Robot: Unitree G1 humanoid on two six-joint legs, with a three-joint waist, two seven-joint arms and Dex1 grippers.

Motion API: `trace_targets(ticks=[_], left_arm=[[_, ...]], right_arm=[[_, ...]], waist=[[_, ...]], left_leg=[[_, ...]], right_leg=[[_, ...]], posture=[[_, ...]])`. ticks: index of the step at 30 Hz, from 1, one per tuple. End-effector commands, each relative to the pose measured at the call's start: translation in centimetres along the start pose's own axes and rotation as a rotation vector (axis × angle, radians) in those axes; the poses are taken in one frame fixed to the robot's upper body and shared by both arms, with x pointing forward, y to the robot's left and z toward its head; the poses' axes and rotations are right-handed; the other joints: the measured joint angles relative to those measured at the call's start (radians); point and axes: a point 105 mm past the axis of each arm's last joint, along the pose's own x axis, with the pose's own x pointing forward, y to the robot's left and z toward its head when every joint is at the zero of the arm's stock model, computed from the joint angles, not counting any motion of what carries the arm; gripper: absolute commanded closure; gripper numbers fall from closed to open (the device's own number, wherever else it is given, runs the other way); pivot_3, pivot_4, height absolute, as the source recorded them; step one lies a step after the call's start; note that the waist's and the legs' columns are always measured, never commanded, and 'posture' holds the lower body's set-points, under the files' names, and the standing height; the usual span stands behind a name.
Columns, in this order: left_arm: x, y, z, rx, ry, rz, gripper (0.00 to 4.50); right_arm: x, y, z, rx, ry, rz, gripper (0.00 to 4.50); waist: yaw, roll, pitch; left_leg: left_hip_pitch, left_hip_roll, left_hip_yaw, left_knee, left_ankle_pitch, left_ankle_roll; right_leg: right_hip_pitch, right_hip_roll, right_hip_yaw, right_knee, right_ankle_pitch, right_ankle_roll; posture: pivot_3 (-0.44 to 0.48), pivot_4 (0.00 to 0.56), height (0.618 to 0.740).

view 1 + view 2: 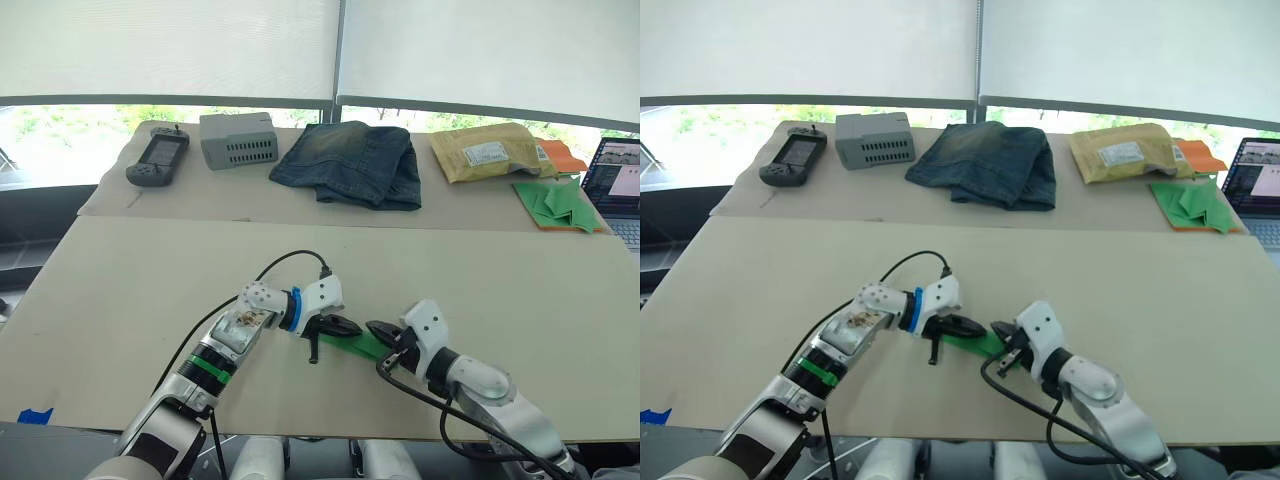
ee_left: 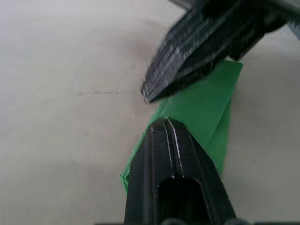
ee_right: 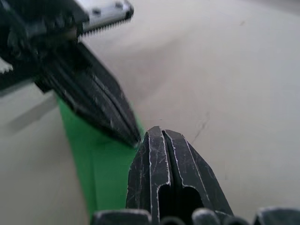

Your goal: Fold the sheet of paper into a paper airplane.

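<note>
Now the left gripper [image 1: 338, 325], clenched, and the right gripper [image 1: 382, 331], clenched too, press their tips on the sheet of paper [image 1: 358, 345], a narrow green wedge flat on the counter [image 1: 140, 290] between them. Pressing firmly along the fold should sharpen the crease.

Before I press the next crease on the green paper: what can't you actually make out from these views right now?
- Sheet of paper: head views show a narrow strip between the left gripper and right gripper; its fold state and ends are covered by them.
- Left wrist view: the paper's near part sits behind the closed fingers; whether they pinch or press it is unclear.
- Right wrist view: same, fingers block the paper's edge.
</note>
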Motion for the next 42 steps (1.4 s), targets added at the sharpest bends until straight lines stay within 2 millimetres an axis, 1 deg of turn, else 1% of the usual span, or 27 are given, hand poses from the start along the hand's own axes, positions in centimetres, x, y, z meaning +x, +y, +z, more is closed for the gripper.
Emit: trace_targets(ticks=[1, 5, 10, 16, 20, 22, 23, 24, 26, 27, 29, 32, 36, 39, 42], left_arm=[[0.5, 0.0, -1.4, -0.040, 0.056, 0.028, 4.50], [0.3, -0.1, -1.5, -0.046, 0.059, 0.031, 4.50], [0.2, -0.2, -1.7, -0.050, 0.067, 0.031, 4.50], [0.2, -0.3, -1.9, -0.052, 0.069, 0.024, 4.50], [0.4, -0.2, -1.8, -0.054, 0.063, 0.018, 4.50], [0.5, -0.2, -1.7, -0.055, 0.058, 0.019, 4.50], [0.5, -0.2, -1.7, -0.056, 0.055, 0.019, 4.50], [0.4, -0.1, -1.6, -0.058, 0.052, 0.021, 4.50], [0.2, -0.1, -1.6, -0.059, 0.049, 0.023, 4.50], [0.2, -0.1, -1.6, -0.059, 0.049, 0.023, 4.50], [0.1, -0.1, -1.5, -0.062, 0.045, 0.026, 4.50], [0.0, -0.1, -1.4, -0.066, 0.040, 0.036, 4.50], [0.0, -0.1, -0.7, -0.077, 0.012, 0.046, 4.50], [-0.1, -0.2, -0.6, -0.083, 0.010, 0.044, 4.50], [-0.6, -0.1, -1.7, -0.092, 0.052, 0.069, 4.50]], right_arm=[[0.0, 0.3, -0.6, 0.011, 0.033, 0.020, 4.48], [-0.6, 0.3, -1.6, 0.023, 0.080, 0.010, 4.48], [-1.6, 0.2, -2.0, 0.008, 0.098, -0.005, 4.48], [-4.6, -0.2, -3.5, -0.001, 0.155, -0.050, 4.48], [-6.2, -0.6, -4.2, 0.045, 0.165, -0.095, 4.48], [-6.6, -0.9, -3.4, 0.038, 0.129, -0.106, 4.48], [-6.5, -1.1, -2.3, 0.035, 0.079, -0.110, 4.48], [-6.4, -1.4, -0.6, 0.030, 0.002, -0.110, 4.48], [-6.1, -1.3, 2.7, 0.082, -0.149, -0.079, 4.48], [-6.0, -1.3, 3.5, 0.108, -0.189, -0.067, 4.48], [-5.4, -0.6, 3.9, 0.096, -0.186, -0.028, 4.48], [-4.0, 0.2, 2.9, 0.082, -0.134, 0.003, 4.48], [-2.5, 1.5, 0.3, 0.173, -0.004, 0.038, 4.48], [-2.3, 1.4, -0.9, 0.214, 0.060, 0.032, 4.48], [-2.5, 1.5, -2.0, 0.225, 0.124, 0.047, 4.48]], waist=[[0.000, 0.000, 0.000], [0.000, 0.001, -0.001], [-0.001, 0.001, -0.001], [-0.001, 0.000, -0.001], [-0.001, 0.000, -0.003], [-0.001, 0.000, -0.003], [-0.001, 0.000, -0.003], [-0.001, 0.000, -0.003], [-0.003, 0.001, -0.003], [-0.005, 0.001, -0.003], [-0.009, 0.002, -0.003], [-0.009, 0.002, -0.003], [-0.011, 0.002, -0.002], [-0.014, 0.003, -0.002], [-0.018, 0.002, -0.002]], left_leg=[[0.000, 0.000, 0.000, 0.000, 0.000, 0.000], [0.001, 0.000, 0.000, 0.000, 0.000, 0.000], [0.001, 0.000, 0.000, 0.000, 0.000, 0.000], [0.001, 0.000, -0.001, -0.001, 0.000, 0.000], [0.001, 0.000, -0.001, -0.001, 0.000, 0.000], [0.001, 0.000, -0.001, -0.001, 0.000, 0.000], [0.001, 0.001, -0.001, -0.001, 0.000, 0.000], [0.001, 0.001, 0.000, -0.001, 0.000, 0.000], [0.001, 0.001, 0.000, -0.001, 0.000, 0.000], [0.000, 0.001, 0.000, -0.001, 0.000, 0.000], [0.001, 0.001, -0.001, -0.001, 0.000, 0.000], [0.000, 0.001, -0.001, -0.001, 0.000, 0.000], [0.000, 0.001, -0.001, -0.002, 0.000, 0.000], [-0.001, 0.001, -0.001, -0.002, 0.000, 0.000], [0.000, 0.001, -0.001, -0.002, 0.000, 0.000]], right_leg=[[0.000, 0.000, 0.000, 0.000, 0.000, 0.000], [0.001, 0.001, 0.000, 0.000, 0.000, 0.000], [0.001, 0.001, -0.001, 0.000, 0.000, 0.000], [0.001, 0.001, -0.001, 0.000, -0.001, 0.000], [0.001, 0.001, -0.001, 0.000, -0.002, -0.002], [0.001, 0.000, -0.001, 0.000, -0.002, -0.002], [0.001, 0.000, -0.001, -0.001, -0.002, -0.003], [0.001, 0.000, -0.001, -0.001, -0.002, -0.003], [0.000, 0.000, -0.001, -0.001, -0.002, -0.003], [0.000, 0.000, 0.000, -0.001, -0.002, -0.002], [0.000, 0.001, 0.000, 0.000, -0.001, -0.001], [0.000, 0.001, -0.002, -0.001, -0.001, 0.000], [-0.001, 0.001, -0.002, -0.001, -0.001, 0.000], [-0.001, 0.000, -0.001, -0.001, -0.002, -0.002], [-0.001, 0.001, -0.001, -0.001, -0.001, -0.001]], posture=[[0.000, 0.150, 0.728], [0.000, 0.150, 0.728], [0.000, 0.150, 0.728], [0.000, 0.150, 0.728], [0.000, 0.150, 0.728], [0.000, 0.150, 0.728], [0.000, 0.150, 0.728], [0.000, 0.150, 0.728], [0.000, 0.150, 0.728], [0.000, 0.150, 0.728], [0.000, 0.150, 0.728], [0.000, 0.150, 0.728], [0.000, 0.150, 0.728], [0.000, 0.150, 0.728], [0.000, 0.150, 0.728]])
